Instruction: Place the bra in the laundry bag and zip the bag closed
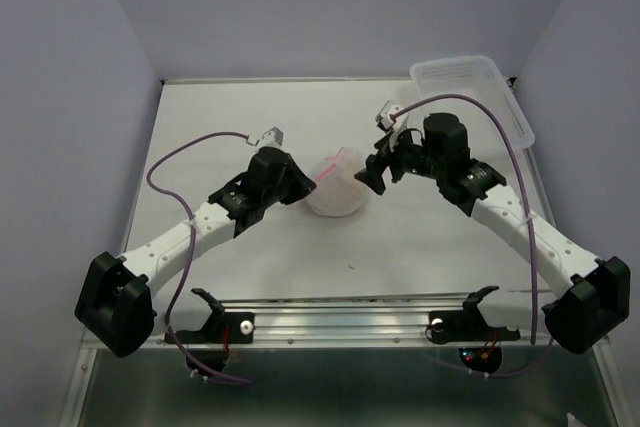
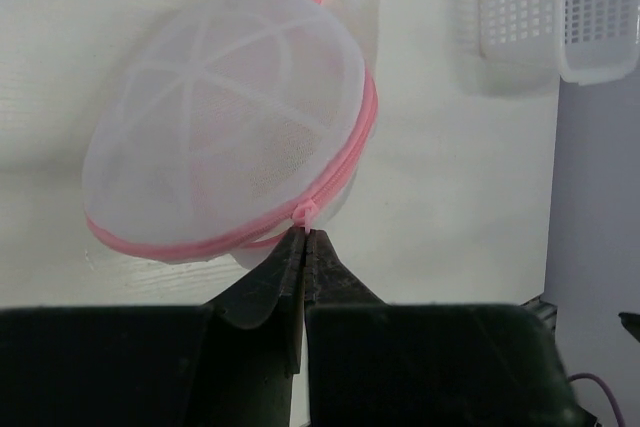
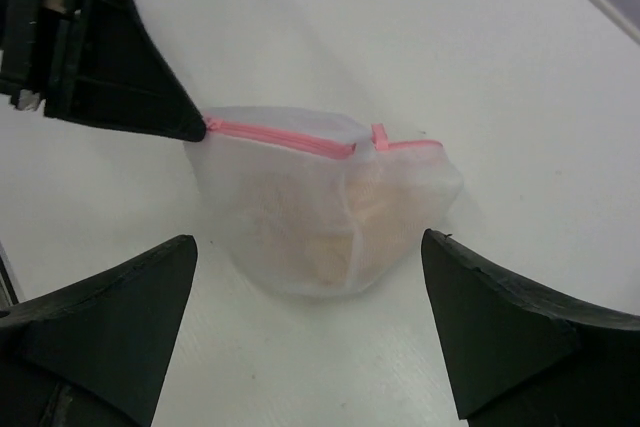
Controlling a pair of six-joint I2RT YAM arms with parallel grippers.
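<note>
The laundry bag [image 1: 335, 192] sits mid-table, a white mesh dome with a pink zipper rim [image 2: 340, 172]. The tan bra [image 3: 300, 222] shows faintly through the mesh, inside the bag. My left gripper [image 2: 308, 237] is shut on the pink rim at the bag's left edge; in the right wrist view its dark fingertip [image 3: 185, 125] meets the end of the zipper. The zipper line [image 3: 280, 137] looks closed up to the small pink pull [image 3: 378, 135]. My right gripper [image 3: 310, 239] stands open just short of the bag's right side, with nothing between its fingers [image 1: 372, 175].
A clear rectangular plastic basket [image 1: 475, 82] stands at the back right corner, also visible in the left wrist view [image 2: 560, 7]. White walls close in the table on the left, the back and the right. A metal rail [image 1: 340, 307] runs along the near edge.
</note>
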